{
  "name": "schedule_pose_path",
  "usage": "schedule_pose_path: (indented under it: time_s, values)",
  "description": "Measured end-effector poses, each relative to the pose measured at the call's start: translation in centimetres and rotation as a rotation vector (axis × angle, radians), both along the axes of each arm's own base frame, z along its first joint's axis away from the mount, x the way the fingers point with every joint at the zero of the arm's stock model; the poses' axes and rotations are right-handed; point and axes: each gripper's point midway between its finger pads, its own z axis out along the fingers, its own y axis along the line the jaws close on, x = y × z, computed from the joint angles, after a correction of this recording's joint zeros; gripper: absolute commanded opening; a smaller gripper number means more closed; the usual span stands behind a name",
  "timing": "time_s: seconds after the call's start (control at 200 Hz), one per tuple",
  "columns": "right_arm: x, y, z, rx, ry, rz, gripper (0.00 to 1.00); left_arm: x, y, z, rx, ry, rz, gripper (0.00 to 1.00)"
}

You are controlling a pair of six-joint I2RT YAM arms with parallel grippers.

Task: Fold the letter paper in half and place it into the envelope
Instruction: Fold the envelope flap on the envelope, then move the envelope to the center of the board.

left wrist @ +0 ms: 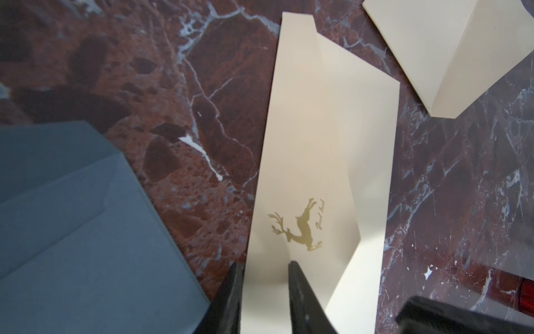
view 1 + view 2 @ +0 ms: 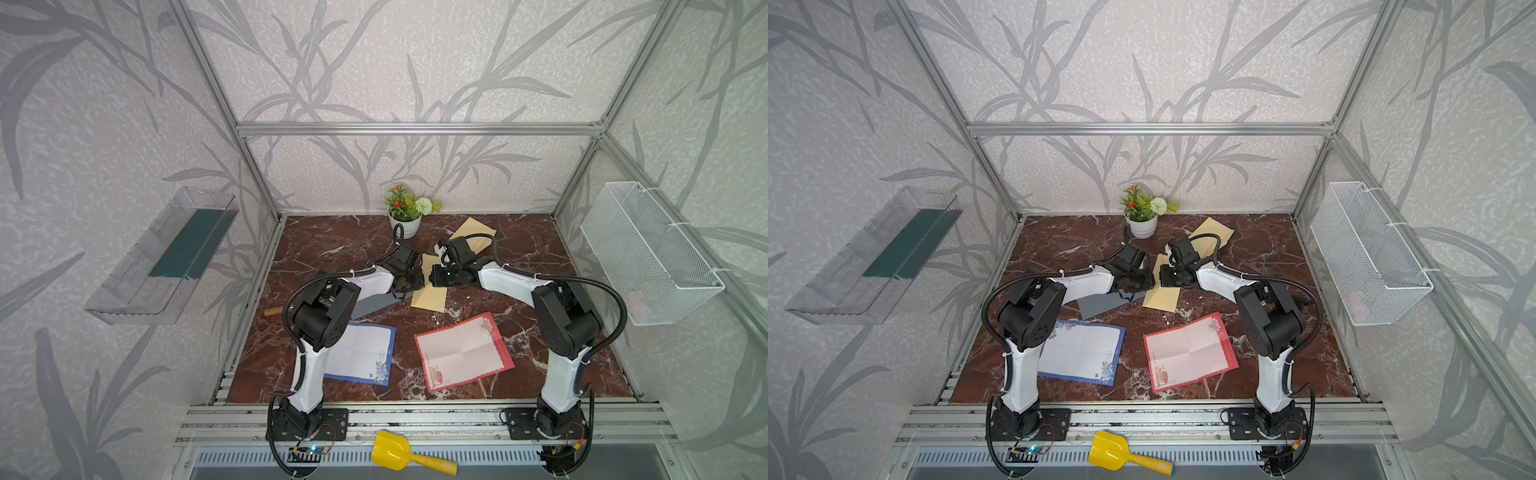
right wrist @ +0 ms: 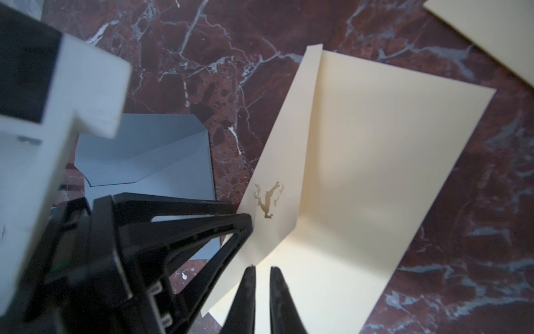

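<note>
My left gripper's jaws stand narrow astride the envelope's flap. The right gripper's are nearly closed. The red letter lies flat at the envelope's 5 o'clock. It looks light, limp and slippery, so I'd pinch a corner.

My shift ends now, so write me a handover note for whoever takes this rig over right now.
Left hand: fingers apart at the lifted flap of the cream envelope; grip unclear.
Right hand: nearly shut over that envelope's body; hold unclear.
The red-bordered letter and blue-bordered letter lie flat, unfolded, near the front edge.
Done: flap raised.
To do: fold a letter in half, insert it.
</note>
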Motion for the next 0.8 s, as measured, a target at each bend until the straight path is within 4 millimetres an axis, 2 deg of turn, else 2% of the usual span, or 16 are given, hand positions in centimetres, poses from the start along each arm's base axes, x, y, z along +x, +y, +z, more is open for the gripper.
schedule_pose_path:
  time_s: [0.12,0.24,0.455,0.62,0.8]
  values:
    - [0.4,0.5,0.7,0.004,-0.011,0.008,0.12,0.1,-0.1,0.0,-0.001,-0.002,0.000,0.28]
    - [1.4,0.8,0.6,0.002,-0.017,0.000,0.11,0.1,-0.1,0.0,-0.002,-0.002,0.000,0.28]
    - [2.3,-0.3,-2.5,-0.027,0.036,-0.027,0.12,0.1,-0.2,0.1,-0.009,0.002,-0.004,0.28]
    - [2.2,-1.0,-4.7,-0.053,0.083,-0.039,0.12,0.1,-0.2,0.1,-0.019,0.008,-0.009,0.28]
    - [2.7,-1.2,-4.8,-0.069,0.079,-0.052,0.11,0.5,0.1,0.3,-0.032,0.008,-0.001,0.36]
